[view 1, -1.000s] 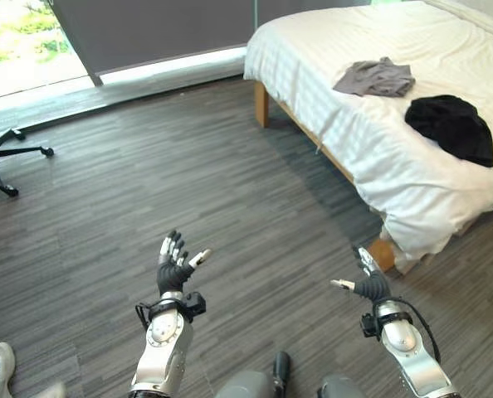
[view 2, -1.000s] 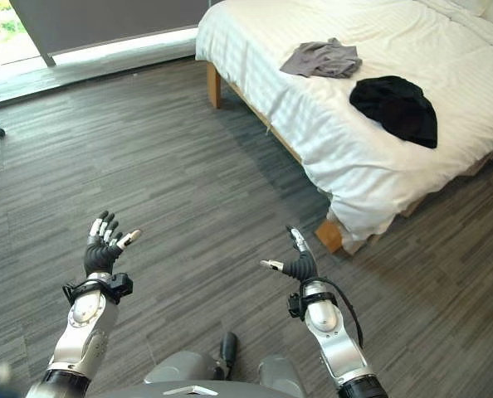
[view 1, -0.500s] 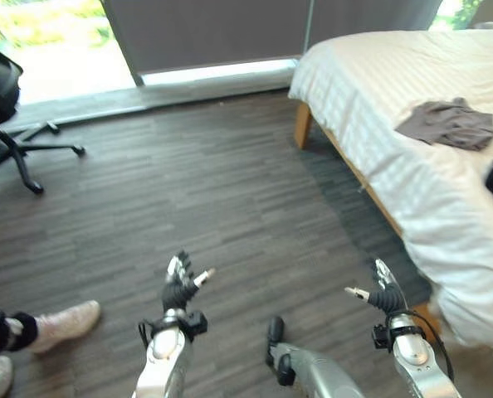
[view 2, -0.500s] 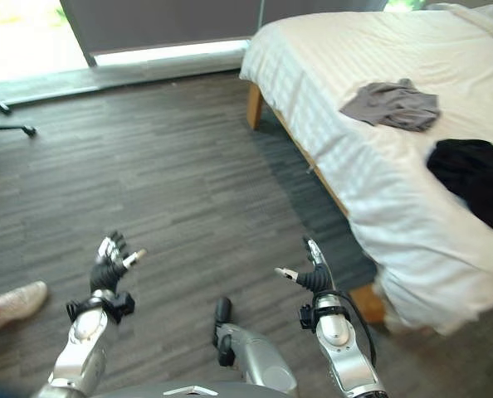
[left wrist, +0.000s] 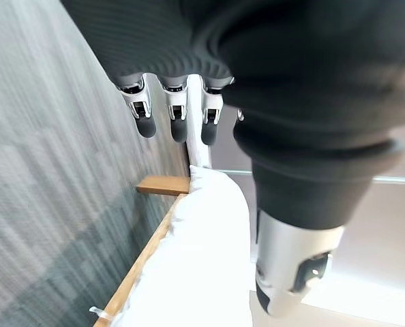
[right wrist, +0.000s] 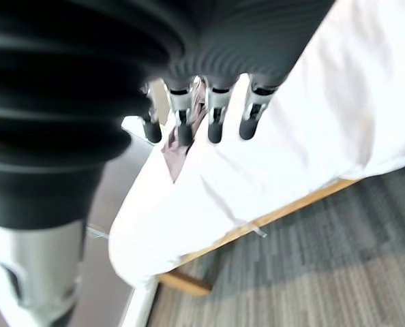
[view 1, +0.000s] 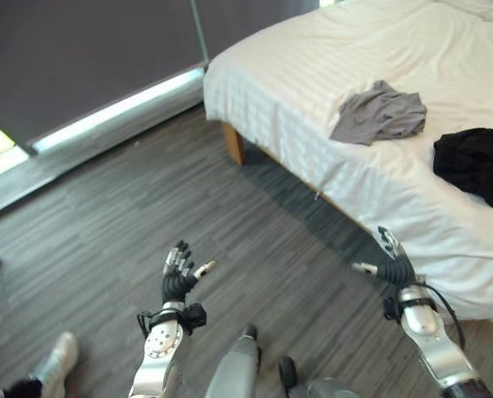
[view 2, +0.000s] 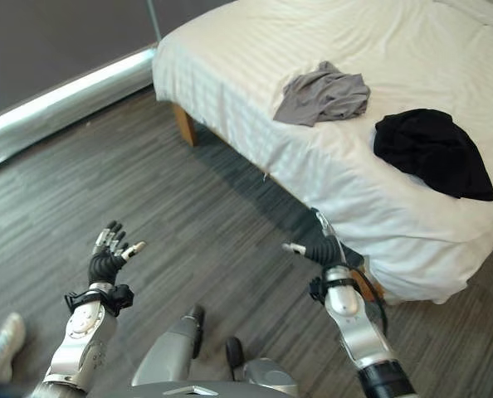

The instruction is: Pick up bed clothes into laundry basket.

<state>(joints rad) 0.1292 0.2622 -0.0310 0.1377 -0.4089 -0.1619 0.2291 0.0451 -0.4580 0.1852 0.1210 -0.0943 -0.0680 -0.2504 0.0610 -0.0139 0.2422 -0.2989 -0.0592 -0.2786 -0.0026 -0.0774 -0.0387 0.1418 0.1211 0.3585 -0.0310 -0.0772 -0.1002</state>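
the fingers [left wrist: 177, 116] of the left hand [view 1: 178, 278] are seen spread and nearly straight, with the thumb set apart to the side, and nothing is held between them. the hand is raised palm inward above the dark wood-grain floor [view 1: 130, 207], well apart from the bed [view 1: 329, 75] and out from its foot corner. the fingers [right wrist: 214, 112] of the right hand [view 1: 389, 259] are likewise extended in a loose row, the thumb pointed away from them, and no cloth is gripped. this hand is held just beside the foot edge of the bed, in front of the hanging white sheet [view 2: 379, 224], though contact with the sheet cannot be told.

on the bed, two pieces of clothing are laid on the striped white cover. a grey garment [view 1: 378, 114] is crumpled near the middle of the mattress, toward the foot end. a black garment [view 2: 429, 151] is bunched close to the near edge of the bed, beside the grey one and about as near the foot; the two are apart, with bare sheet between them. both lie beyond the right hand's fingertips.

a wooden leg [view 1: 232, 143] is shown under the foot corner of the bed. past that corner, a dark wall panel [view 1: 72, 58] with a bright strip at its base is seen. a person's pale shoe [view 1: 56, 362] is placed on the floor, far from the bed, on the left hand's side.
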